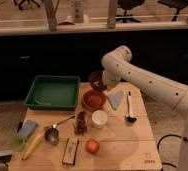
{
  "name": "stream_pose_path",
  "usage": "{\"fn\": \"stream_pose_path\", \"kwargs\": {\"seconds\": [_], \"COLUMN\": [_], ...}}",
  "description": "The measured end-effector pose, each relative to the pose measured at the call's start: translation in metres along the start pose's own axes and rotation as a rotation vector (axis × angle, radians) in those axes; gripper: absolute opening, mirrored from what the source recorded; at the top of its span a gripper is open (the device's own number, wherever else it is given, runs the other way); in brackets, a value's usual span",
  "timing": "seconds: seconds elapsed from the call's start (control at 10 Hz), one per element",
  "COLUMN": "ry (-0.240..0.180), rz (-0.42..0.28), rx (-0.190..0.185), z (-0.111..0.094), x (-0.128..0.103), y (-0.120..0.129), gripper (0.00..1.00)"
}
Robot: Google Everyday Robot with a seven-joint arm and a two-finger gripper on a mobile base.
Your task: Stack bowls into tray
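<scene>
The green tray lies at the table's back left with nothing large in it. The red-orange bowl sits on the table just right of the tray. The dark maroon-brown bowl is just behind it, raised under the end of my arm. My gripper is at that bowl's right rim, coming in from the right. The white arm hides the gripper's end.
A white cup, a metal measuring cup, a pinecone-like brown object, an orange fruit, a pale block with dark edges, a black spoon, a pale cloth, a blue sponge block, a banana and a green cup crowd the table.
</scene>
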Motion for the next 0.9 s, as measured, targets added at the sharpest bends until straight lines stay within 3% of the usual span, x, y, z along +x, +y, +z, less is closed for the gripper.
{"fn": "stream_pose_path", "kwargs": {"seconds": [0.9], "ry": [-0.013], "rz": [-0.049], "rx": [0.018], "z": [0.0002], "x": [-0.0008], "y": [0.0042], "gripper": [0.02]}}
